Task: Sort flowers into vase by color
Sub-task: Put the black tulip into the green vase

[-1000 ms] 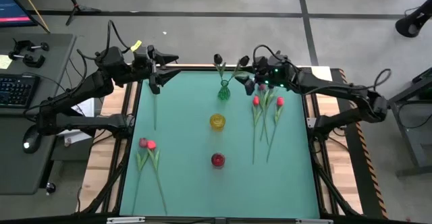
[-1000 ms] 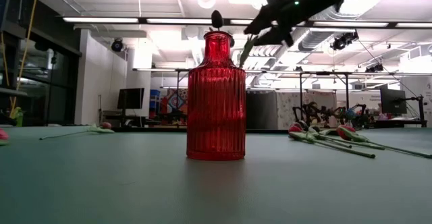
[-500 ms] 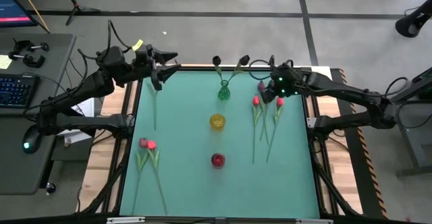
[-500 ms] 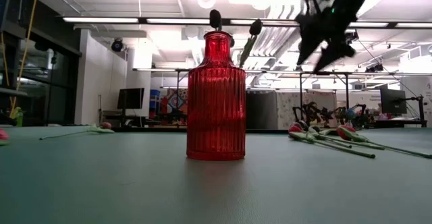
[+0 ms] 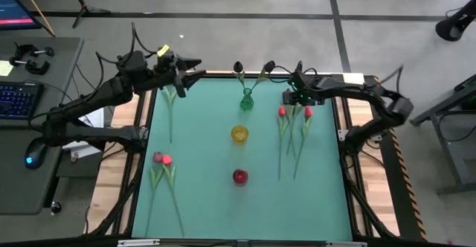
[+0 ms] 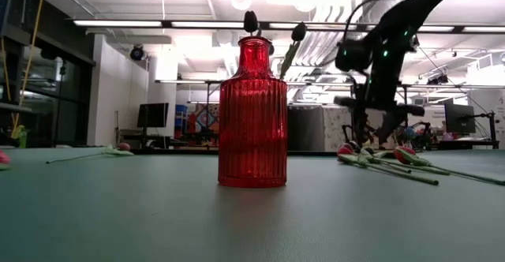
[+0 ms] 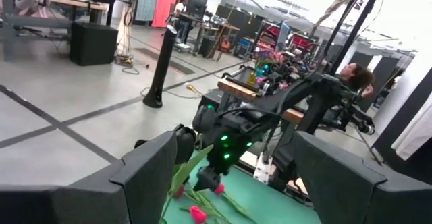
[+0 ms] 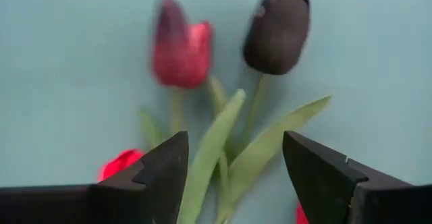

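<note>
Table (image 5: 201, 202): green mat top, wooden strips along both side edges, dark frame below.
Green vase (image 5: 246, 100): near the far edge, centre line; holds two near-black tulips (image 5: 239, 68) that lean apart above it.
Yellow vase (image 5: 239, 134): middle of the table, in line with the green vase.
Red vase (image 5: 239, 176): toward the near edge on the same line; in the low view (image 6: 252, 116) it is upright, ribbed, translucent.
Right group of flowers (image 5: 294, 128): lying flat by the right edge, heads toward the far edge, stems overlapping; red and dark heads mixed.
Left pair of flowers (image 5: 162, 160): lying near the left edge, toward the near corner, two pink-red heads side by side.
Single flower (image 5: 169, 109): lying by the far left corner, stem parallel to the left edge.
Left gripper (image 5: 195, 69): raised over the far left corner; fingers spread apart, nothing between them in its wrist view.
Right gripper (image 5: 290, 97): pointing down above the heads of the right group; fingers (image 8: 145, 177) spread wide, framing a maroon tulip (image 8: 179, 45) and a near-black tulip (image 8: 278, 32), touching neither.
Room: grey concrete floor with dark seams; desk with keyboard (image 5: 15, 98) left of the table; ceiling strip lights and workbenches beyond; a person (image 7: 354, 75) behind the right arm.
</note>
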Robot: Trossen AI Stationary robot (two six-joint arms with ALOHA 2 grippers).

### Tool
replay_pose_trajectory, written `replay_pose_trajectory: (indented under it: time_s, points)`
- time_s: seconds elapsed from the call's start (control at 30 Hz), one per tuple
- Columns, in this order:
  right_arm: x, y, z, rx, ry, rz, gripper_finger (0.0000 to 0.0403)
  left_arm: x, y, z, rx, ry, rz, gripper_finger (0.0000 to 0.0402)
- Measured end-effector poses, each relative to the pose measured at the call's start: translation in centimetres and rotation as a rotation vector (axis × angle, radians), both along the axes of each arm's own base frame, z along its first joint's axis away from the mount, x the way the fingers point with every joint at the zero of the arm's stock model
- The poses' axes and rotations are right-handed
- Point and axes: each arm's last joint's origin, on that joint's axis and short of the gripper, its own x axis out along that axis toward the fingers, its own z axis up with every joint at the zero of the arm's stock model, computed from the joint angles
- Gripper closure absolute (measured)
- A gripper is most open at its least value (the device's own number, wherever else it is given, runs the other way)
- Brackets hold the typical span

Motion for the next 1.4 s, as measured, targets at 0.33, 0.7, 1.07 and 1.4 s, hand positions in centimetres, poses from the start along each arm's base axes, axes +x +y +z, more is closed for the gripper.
replay_pose_trajectory:
  time_s: [0.33, 0.7, 1.07, 1.4]
  points:
    - [-0.7, -2.1, -1.9, -0.007, 0.045, -0.148, 0.0210, 0.0, 0.0, 0.0, 0.000, -0.002, 0.000, 0.0117]
    - [-1.5, -1.8, 0.1, -0.049, -0.001, -0.155, 0.0243, -0.1, -0.1, 0.1, 0.004, -0.004, -0.006, 0.0117]
    - [-1.5, -1.3, -0.2, -0.021, 0.049, -0.151, 0.0249, -0.1, -0.1, 0.1, 0.028, 0.005, -0.006, 0.0117]
    - [-0.7, -1.5, -1.9, 0.019, 0.058, -0.145, 0.0249, -0.1, -0.1, 0.1, 0.026, 0.005, -0.008, 0.0117]
